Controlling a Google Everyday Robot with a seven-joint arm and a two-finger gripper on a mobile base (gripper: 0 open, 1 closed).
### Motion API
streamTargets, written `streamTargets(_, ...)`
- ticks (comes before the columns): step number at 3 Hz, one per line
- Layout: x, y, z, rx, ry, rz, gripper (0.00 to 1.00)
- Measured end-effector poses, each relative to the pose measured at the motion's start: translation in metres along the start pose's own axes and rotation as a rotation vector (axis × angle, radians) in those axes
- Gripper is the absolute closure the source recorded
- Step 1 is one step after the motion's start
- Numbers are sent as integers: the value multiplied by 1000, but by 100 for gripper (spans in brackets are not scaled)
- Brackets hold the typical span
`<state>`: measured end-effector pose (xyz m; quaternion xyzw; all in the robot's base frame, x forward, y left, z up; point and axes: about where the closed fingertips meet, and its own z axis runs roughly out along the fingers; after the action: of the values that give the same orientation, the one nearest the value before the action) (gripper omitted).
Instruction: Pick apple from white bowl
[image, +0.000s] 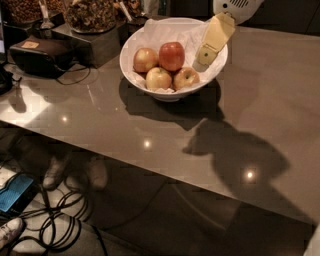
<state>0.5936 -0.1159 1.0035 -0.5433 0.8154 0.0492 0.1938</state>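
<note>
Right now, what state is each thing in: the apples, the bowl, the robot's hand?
white bowl: upright on the table, lined with paper, holding four apples.
apple: lying in the bowl, not lifted.
smaller apples: three, lying around it.
hand: hanging over the bowl's edge, to the right of the apples.

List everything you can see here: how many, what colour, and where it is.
apple: one, deep red, at the back of the white bowl
smaller apples: three, yellow-green with red blush, same bowl
white bowl: one, paper-lined, on the table
table: one, glossy grey-brown
nut containers: at least two, dark, table's far left corner
black case: one, on the table left of the bowl
cables: black, on the floor below
gripper: one, pale yellow, over the bowl's right rim, right of the apple
</note>
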Motion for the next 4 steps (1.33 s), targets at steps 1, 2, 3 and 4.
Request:
streamTargets(1,-5,-5,3,11,-37,21,0)
streamTargets(2,-22,-19,4,45,-87,82,0)
streamTargets(3,-35,-33,8,60,-106,156,0)
streamTargets(4,-39,-46,16,66,-100,218,16)
